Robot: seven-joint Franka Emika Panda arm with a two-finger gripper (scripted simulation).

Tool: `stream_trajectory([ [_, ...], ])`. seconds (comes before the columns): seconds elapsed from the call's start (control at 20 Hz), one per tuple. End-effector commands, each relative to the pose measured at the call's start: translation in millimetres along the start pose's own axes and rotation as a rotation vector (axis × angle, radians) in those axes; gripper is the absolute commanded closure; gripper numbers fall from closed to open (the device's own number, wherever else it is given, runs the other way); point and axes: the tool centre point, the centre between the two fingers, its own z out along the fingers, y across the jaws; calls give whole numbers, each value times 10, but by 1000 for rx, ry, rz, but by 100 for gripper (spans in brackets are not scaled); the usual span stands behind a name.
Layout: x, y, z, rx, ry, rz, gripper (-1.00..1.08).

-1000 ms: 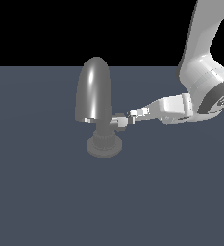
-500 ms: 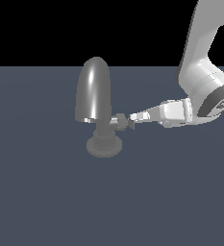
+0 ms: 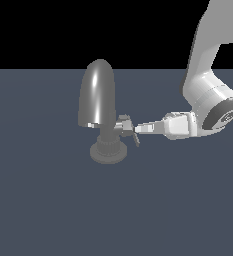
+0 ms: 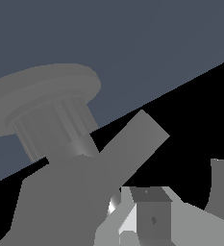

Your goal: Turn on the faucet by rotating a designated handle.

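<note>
Tool (image 3: 137, 129) now nearer faucet (image 3: 99, 100), tips at handle (image 3: 128, 131), grip state unclear

Faucet (image 3: 99, 100): glossy grey metal, standing upright on the flat slate-blue surface (image 3: 48, 210), well in from its near edge and closer to its far edge.
Spout: tall, bullet-shaped with a rounded top and a bright highlight down its front (much the largest part).
Neck: short and ribbed, directly under the spout.
Base: a round disc resting flat on the surface.
Handle (image 3: 128, 131): a small short silver lever sticking out sideways from the neck toward the exterior view's right, with a grey tip; in the wrist view (image 4: 132, 144) it shows as a flat grey bar running diagonally.
</note>
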Motion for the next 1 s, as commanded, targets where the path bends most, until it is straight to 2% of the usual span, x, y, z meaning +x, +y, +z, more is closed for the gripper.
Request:
stream_trajectory([
  [0.0,92,-85,1,6,0,9,108],
  [0.95,634,-554,0,14,-10,67,108],
])
